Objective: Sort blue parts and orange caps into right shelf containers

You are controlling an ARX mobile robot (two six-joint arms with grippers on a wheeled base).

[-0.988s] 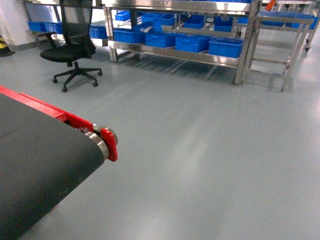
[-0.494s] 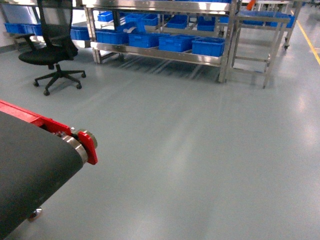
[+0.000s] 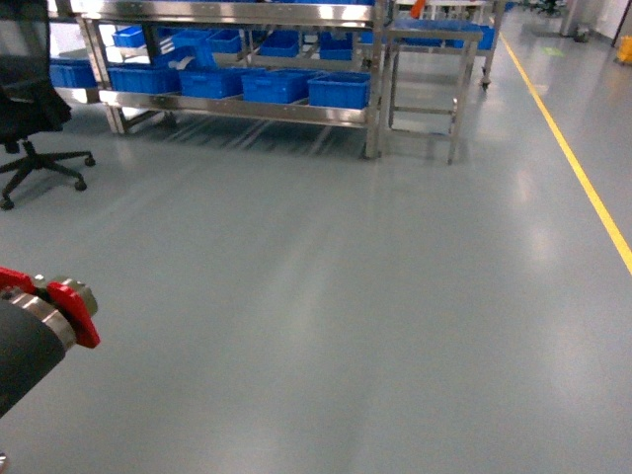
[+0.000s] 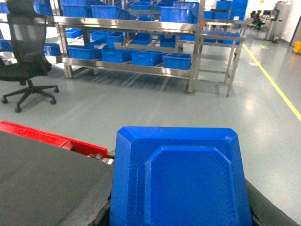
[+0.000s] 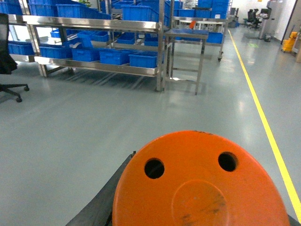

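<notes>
Step in hand: judging from the shelving sliding left in view, turning right with both loads carried, nothing placed yet.
Blue part (image 4: 178,181): filling the lower centre of the left wrist view, sitting at the left gripper; apparently being carried, fingers hidden beneath it, so grip width impossible to tell.
Orange cap (image 5: 200,183): filling the bottom of the right wrist view, two holes facing the camera; apparently being carried by the right gripper, fingers likewise hidden.
Containers (image 3: 339,90): lining the steel shelf (image 3: 237,109) along the top of the head view, well apart from the robot.
Conveyor end (image 3: 39,321): showing at the lower left of the head view.
Doing it well: approaching squarely, slowing near the rack, keeping both loads level, steering away from the office chair (image 3: 30,99) at upper left and the yellow floor line (image 3: 578,178) at right.
</notes>
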